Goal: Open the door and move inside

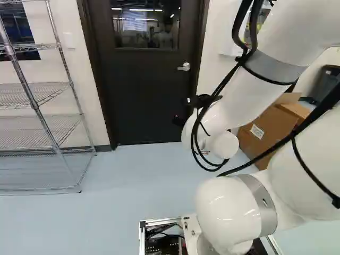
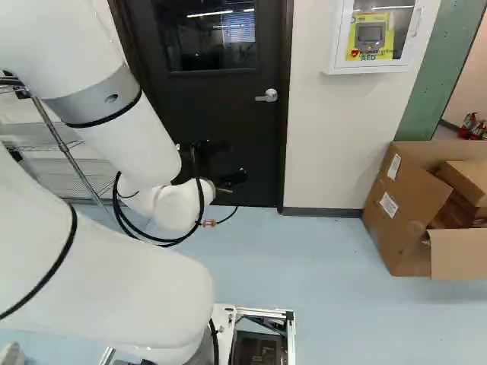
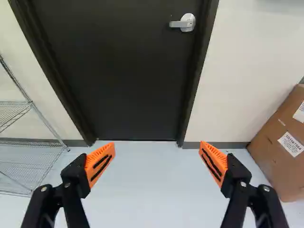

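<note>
Door (image 1: 141,90) ahead, end effector (image 2: 235,160) spread wide

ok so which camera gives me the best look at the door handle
The wrist view: there the door handle appears largest, its lever and round mount plain against the dark door. Both base views also show the whole handle, clear of the arm, but smaller.

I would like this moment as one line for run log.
door: closed | lever handle: untouched | gripper: open, empty, facing door | wire shelf and cardboard box: either side of door
</note>
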